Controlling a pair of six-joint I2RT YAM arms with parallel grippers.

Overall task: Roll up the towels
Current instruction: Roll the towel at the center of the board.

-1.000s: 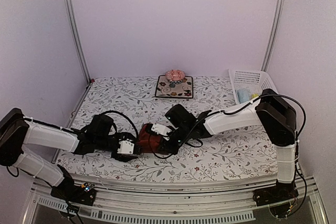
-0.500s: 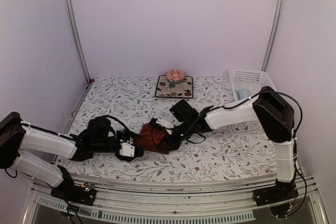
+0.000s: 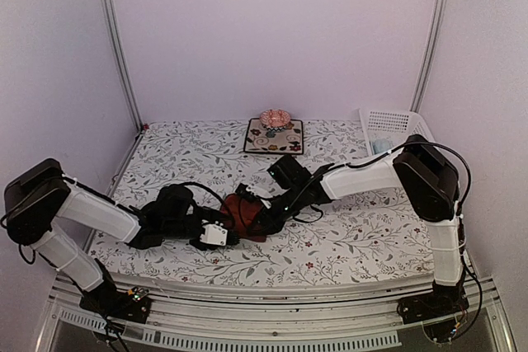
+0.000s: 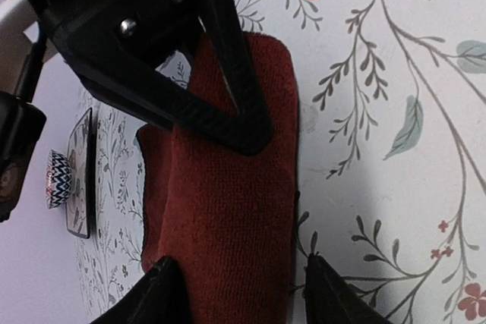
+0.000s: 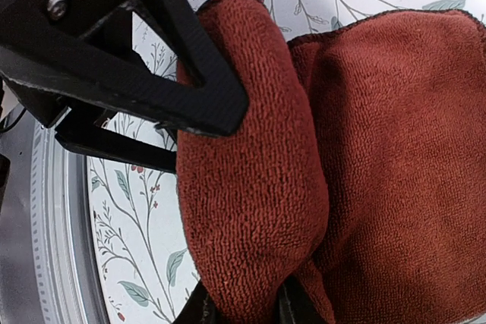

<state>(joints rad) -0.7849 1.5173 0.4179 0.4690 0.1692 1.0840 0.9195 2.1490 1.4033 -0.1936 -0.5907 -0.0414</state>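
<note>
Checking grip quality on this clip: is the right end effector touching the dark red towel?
Touching. The right wrist view shows a fold of the dark red towel squeezed between the two fingers of the right end effector, with cloth pressed against both.

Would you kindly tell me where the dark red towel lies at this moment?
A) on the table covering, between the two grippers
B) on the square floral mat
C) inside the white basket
A: the dark red towel lies on the table covering, with the left gripper straddling one end and the right gripper pinching a fold of it.
</note>
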